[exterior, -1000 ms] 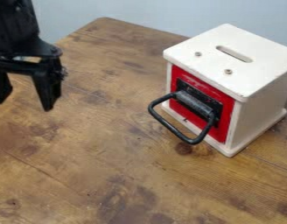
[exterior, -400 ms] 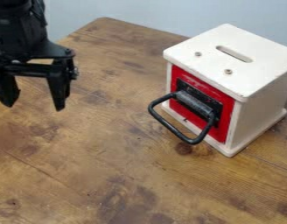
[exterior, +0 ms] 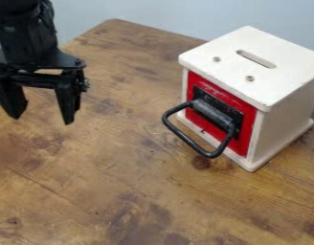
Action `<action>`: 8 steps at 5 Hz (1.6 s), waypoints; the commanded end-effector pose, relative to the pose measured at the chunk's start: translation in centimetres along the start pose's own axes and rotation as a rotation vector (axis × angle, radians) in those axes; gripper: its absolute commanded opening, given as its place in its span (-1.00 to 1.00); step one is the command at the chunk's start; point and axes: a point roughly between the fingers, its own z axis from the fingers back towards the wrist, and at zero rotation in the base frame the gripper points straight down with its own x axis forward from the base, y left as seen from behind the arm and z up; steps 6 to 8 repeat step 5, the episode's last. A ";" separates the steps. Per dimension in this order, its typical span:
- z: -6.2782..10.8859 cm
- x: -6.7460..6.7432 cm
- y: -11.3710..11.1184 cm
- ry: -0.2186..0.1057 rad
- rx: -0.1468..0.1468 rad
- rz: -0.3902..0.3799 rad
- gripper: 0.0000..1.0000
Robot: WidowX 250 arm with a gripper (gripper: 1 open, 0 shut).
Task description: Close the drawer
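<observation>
Approaching: fingers spread wide and empty, pointing down over the tabletop at left, well apart from the drawer sticking slightly out of the white box at right; next, reach its red front and push in.

All-black arm w/ matte two-finger claw, long tapered prongs.

No text can be read anywhere. The drawer carries a black label on its red front, but its print is too small.
</observation>
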 end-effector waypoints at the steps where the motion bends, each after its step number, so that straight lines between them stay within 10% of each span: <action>1: 0.4 1.2 -0.2 -0.039 0.000 0.014 1.00; 8: -1.1 1.1 -0.7 -0.041 0.013 0.087 1.00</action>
